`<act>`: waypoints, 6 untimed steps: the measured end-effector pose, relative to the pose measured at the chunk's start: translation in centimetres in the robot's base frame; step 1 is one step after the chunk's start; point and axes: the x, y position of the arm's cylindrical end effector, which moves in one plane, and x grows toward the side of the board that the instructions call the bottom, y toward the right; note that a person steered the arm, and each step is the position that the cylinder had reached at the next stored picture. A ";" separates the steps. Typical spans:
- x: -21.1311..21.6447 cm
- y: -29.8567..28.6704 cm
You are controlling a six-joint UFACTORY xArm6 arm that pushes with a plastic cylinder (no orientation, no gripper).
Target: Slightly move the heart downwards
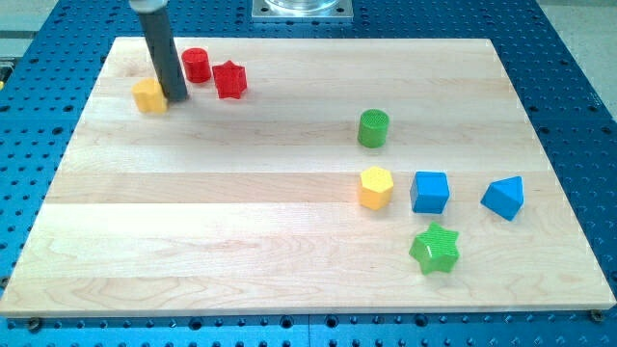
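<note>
1. Resting on the pale wooden board (289,231) near its upper-left corner, my tip (179,96) sits just to the view's right of the small yellow heart-shaped block (149,95), touching it or nearly so; the rod hides the exact contact. I have no jaws to speak of, only the straight dark rod.

2. Pushing from this side is the main risk: the tip stands beside the heart, not above it, so a push from here would likely send it toward the view's left, not downwards.

3. Getting to the heart's upper edge needs a detour, and grazing the block on the way could turn it or nudge it toward the board's left edge, which is near.

4. Swinging wide to the right could clip the red cylinder block (197,65) or the red star-shaped block (230,80), both close by.

5. Overshooting is another hazard, since only a slight move is asked; an off-centre push would probably spin the heart.

6. Standing well apart, the green cylinder block (374,128) looks out of danger.
</note>
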 end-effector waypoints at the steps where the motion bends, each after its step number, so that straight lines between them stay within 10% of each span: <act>1: 4.9 1.7; 3: -5.0 -2.5; 5: 4.9 7.0; 6: -0.8 6.3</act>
